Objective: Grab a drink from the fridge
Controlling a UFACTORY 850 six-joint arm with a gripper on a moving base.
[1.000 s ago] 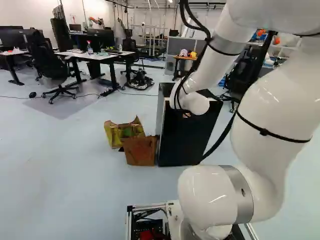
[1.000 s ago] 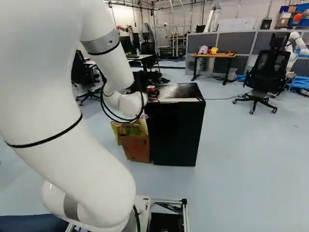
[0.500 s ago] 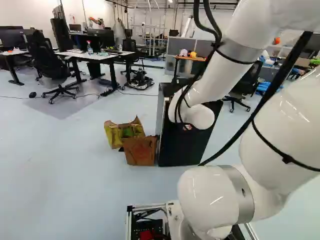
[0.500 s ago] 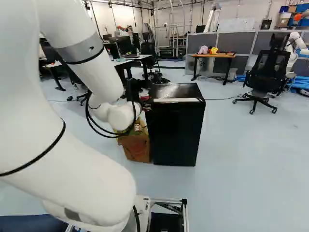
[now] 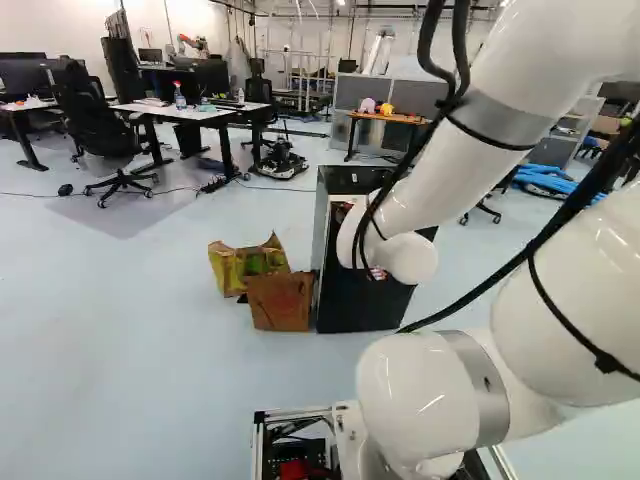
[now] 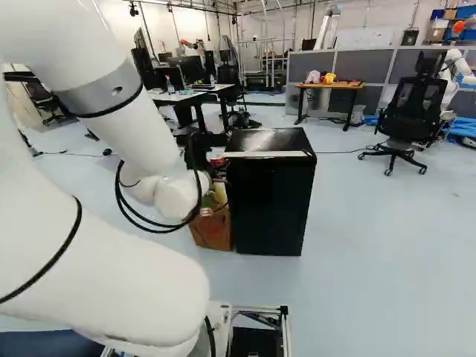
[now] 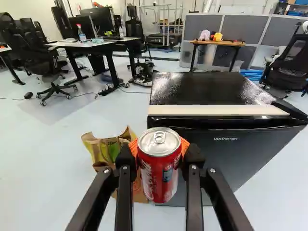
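Note:
Partly hidden behind the wrist, my gripper (image 6: 198, 151) shows dark in the right base view, with the red can (image 6: 218, 161) at the near left of the fridge. In the wrist view the gripper (image 7: 160, 153) is shut on the upright red can (image 7: 157, 179), an orange pad against each side. Just beyond stands the black fridge (image 7: 240, 144), its door apparently closed and its top (image 7: 202, 89) bare. The fridge (image 5: 345, 300) is partly covered by my arm in the left base view.
Beside the fridge stand an open yellow paper bag (image 5: 232, 268) and a brown one (image 5: 280, 303). Desks (image 5: 190, 112) and office chairs (image 5: 95, 130) are farther back. A small wooden table (image 6: 331, 85) stands behind the fridge; another robot (image 6: 461, 67) is at the far right.
My arm has swung lower, and the can has come down with the gripper, leftward in the right base view, from over the fridge's top edge to beside it. The base has stayed put.

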